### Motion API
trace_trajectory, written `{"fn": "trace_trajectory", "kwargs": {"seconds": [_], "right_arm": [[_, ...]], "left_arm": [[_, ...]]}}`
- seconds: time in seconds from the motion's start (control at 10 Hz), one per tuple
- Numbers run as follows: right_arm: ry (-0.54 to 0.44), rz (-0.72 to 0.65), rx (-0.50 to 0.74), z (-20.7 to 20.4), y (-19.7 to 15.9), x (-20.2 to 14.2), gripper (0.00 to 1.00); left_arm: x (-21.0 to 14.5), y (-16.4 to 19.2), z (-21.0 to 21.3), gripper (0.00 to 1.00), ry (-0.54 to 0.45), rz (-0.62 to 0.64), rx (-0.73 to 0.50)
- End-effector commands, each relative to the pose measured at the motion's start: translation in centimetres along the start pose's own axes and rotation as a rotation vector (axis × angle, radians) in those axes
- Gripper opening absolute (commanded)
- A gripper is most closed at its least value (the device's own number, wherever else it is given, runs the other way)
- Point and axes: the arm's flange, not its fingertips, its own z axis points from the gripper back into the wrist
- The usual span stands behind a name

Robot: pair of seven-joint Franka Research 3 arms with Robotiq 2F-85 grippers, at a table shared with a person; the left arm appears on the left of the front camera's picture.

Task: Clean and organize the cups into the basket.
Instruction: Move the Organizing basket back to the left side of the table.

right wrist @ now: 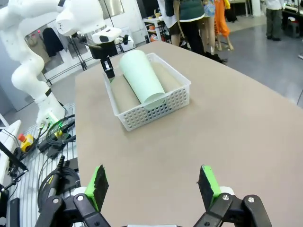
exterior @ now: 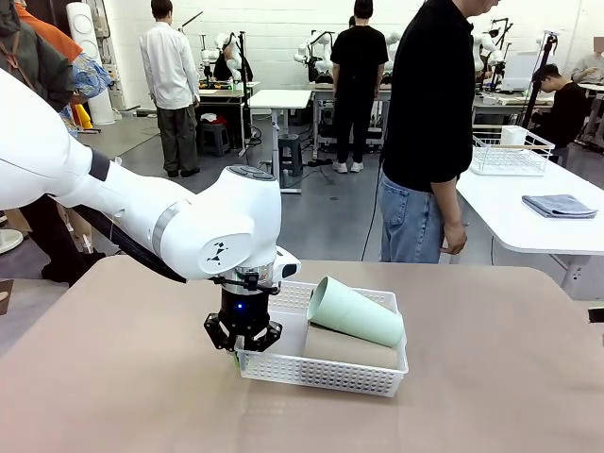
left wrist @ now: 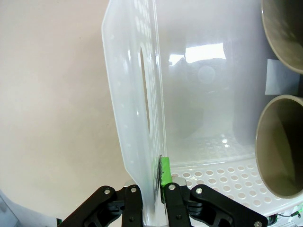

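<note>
Basket wall is pinched by the left gripper; inside lie the mint cup (on top) and two beige cups. Right gripper gapes wide, well apart from it.

Front view: fixed, high above the robot's table edge, facing across to the far side. Left wrist view: looks straight down along its fingers, very close on the basket end wall. Right wrist view: hovers well back above the table, facing across it toward the basket and left gripper. All three share the basket
</note>
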Motion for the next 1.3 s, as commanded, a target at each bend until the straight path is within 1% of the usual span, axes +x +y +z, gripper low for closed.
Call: {"fn": "trace_trajectory", "kwargs": {"seconds": [0.0,0.3,0.4,0.5,0.6,0.7,0.8,0.9,1.0,1.1,1.2], "right_arm": [[-0.011,0.022,0.025,-1.2,-0.1,0.4,1.00],[-0.011,0.022,0.025,-1.2,-0.1,0.4,1.00],[0.012,0.012,0.023,-1.0,0.0,0.5,1.00],[-0.121,-0.223,0.055,0.1,-1.7,0.0,1.00],[-0.182,-0.405,0.155,0.7,-3.0,-1.0,1.00],[-0.238,-0.538,0.210,0.8,-4.2,-2.0,1.00],[-0.271,-0.668,0.312,0.9,-4.5,-3.1,1.00],[-0.260,-0.784,0.385,1.5,-4.1,-3.8,1.00],[-0.228,-0.838,0.377,2.4,-3.5,-4.5,1.00],[-0.202,-0.873,0.327,3.5,-2.7,-4.8,1.00],[-0.132,-0.934,0.306,4.4,-1.3,-5.2,1.00]], "left_arm": [[-0.2,0.0,-0.2,0.00,0.005,0.001,0.009],[-0.2,0.0,-0.2,0.00,0.005,0.001,0.009],[-0.2,0.0,-0.2,0.00,0.005,0.001,0.009],[-0.2,0.0,-0.2,0.00,0.005,0.001,0.009],[-0.2,0.0,-0.2,0.00,0.005,0.001,0.009],[-0.2,0.0,-0.2,0.00,0.005,0.001,0.009],[-0.2,0.0,-0.2,0.00,0.005,0.001,0.009],[-0.2,0.0,-0.2,0.00,0.005,0.001,0.009],[-0.2,0.0,-0.2,0.00,0.005,0.001,0.009],[-0.2,0.0,-0.2,0.00,0.005,0.001,0.009],[-0.2,0.0,-0.2,0.00,0.005,0.001,0.009]]}}
